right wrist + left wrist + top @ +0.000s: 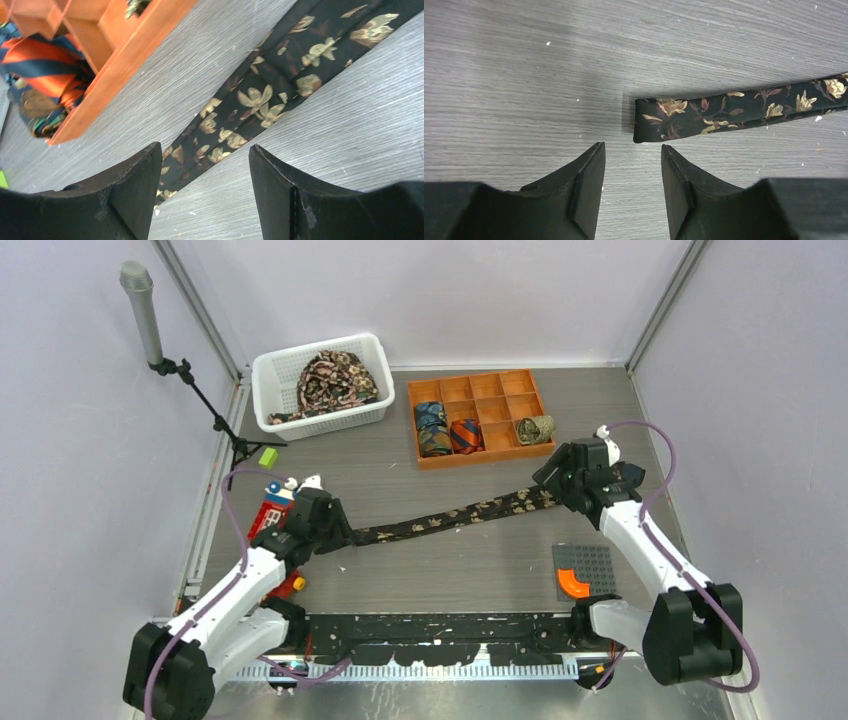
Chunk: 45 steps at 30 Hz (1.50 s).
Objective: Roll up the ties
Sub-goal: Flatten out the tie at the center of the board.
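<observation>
A long black tie with tan floral print (450, 517) lies flat across the table from left to right. My left gripper (335, 530) is open just short of its narrow blunt end (659, 120), with nothing between the fingers (589, 185). My right gripper (560, 480) is open over the tie's wider part (260, 95), which runs diagonally past its left finger (135, 190). Four rolled ties sit in the orange compartment tray (478, 418): a blue one (431, 428), a blue-and-gold patterned one, an orange-red one (465, 435) and an olive one (534, 429). More black printed ties are piled in the white basket (318, 385).
The orange tray's wall (120, 65) is close to the right gripper, with the orange-red roll (45, 60) inside. A grey plate with an orange piece (585, 570) lies at the front right. Red and small coloured items (272, 510) lie by the left arm. A microphone stand (150, 325) is at far left.
</observation>
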Each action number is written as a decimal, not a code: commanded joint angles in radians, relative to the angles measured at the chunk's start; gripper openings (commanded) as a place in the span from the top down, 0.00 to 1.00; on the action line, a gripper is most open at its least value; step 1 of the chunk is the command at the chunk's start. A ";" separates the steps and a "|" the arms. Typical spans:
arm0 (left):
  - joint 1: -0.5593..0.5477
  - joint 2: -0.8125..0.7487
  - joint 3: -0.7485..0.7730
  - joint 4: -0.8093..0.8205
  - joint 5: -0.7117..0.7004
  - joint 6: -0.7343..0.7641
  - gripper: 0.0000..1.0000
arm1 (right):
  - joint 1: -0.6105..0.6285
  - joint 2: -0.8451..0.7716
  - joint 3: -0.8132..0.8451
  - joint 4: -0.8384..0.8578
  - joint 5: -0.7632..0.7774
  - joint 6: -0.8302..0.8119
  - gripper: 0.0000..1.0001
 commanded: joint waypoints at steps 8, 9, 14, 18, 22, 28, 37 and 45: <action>0.255 -0.026 -0.069 0.156 0.405 0.031 0.60 | 0.330 -0.071 0.090 -0.090 0.001 -0.062 0.33; 0.267 -0.021 -0.073 0.163 0.421 0.028 0.61 | 0.347 -0.071 0.086 -0.084 0.004 -0.056 0.33; 0.295 -0.005 -0.103 0.195 0.450 0.014 0.63 | 0.402 -0.058 0.083 -0.073 -0.001 -0.037 0.34; 0.304 0.016 -0.114 0.208 0.462 0.008 0.65 | 0.431 -0.054 0.080 -0.077 0.010 -0.030 0.34; 0.308 0.040 -0.124 0.230 0.458 0.009 0.65 | 0.448 -0.050 0.072 -0.073 0.009 -0.020 0.34; 0.309 0.092 -0.143 0.283 0.456 -0.011 0.66 | 0.470 -0.039 0.078 -0.068 0.004 -0.013 0.34; 0.309 0.150 -0.147 0.337 0.467 -0.025 0.73 | 0.482 -0.039 0.070 -0.065 0.011 -0.012 0.34; 0.309 0.174 -0.142 0.347 0.484 -0.025 0.90 | 0.499 -0.033 0.080 -0.064 0.011 -0.012 0.34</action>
